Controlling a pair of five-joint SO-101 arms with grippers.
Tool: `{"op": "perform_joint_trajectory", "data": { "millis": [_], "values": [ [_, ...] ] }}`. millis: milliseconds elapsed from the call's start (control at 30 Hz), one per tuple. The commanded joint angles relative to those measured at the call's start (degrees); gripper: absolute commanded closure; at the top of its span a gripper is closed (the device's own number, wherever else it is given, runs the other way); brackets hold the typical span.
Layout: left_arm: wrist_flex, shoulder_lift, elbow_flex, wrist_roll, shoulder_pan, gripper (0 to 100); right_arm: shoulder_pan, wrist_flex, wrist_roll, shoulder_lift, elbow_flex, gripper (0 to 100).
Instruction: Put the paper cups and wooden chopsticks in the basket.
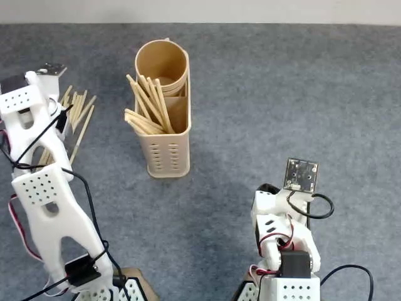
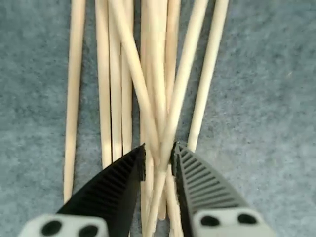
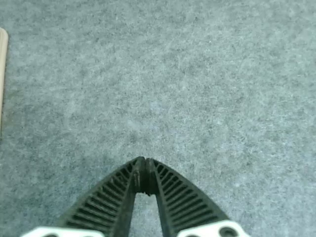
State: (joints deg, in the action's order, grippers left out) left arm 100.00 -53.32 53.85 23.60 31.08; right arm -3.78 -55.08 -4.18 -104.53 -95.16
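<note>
one basket [image 1: 164, 153] stands on the surface [image 1: 282, 94], with two compartments. its far compartment holds one nested stack of paper cups [image 1: 161, 63]; the number of cups in it cannot be told. its near compartment holds a bundle of chopsticks [image 1: 149, 110], roughly eight. left of the basket lie the loose chopsticks [image 2: 103, 98], about nine, overlapping. two hands: left hand [image 2: 158, 155], right hand [image 3: 144, 173].

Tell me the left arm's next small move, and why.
Probably a short lift straight up. The left gripper looks closed on a couple of crossing sticks among the loose chopsticks lying on the table. They need to come free of the pile before being carried to the basket, which stands apart from it.
</note>
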Motion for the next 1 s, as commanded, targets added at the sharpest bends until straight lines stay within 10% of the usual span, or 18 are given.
{"op": "perform_joint_trajectory", "data": {
  "millis": [0, 967],
  "values": [
    [0.7, 3.8, 1.5, 0.0, -0.7, 87, 0.6, 0.1, 0.5, 0.0, -9.3, 99.4],
    [0.4, 3.5, -1.6, -2.5, -7.6, 87, 0.6, 0.1, 0.5, 0.0, -9.3, 99.4]
  ]
}}
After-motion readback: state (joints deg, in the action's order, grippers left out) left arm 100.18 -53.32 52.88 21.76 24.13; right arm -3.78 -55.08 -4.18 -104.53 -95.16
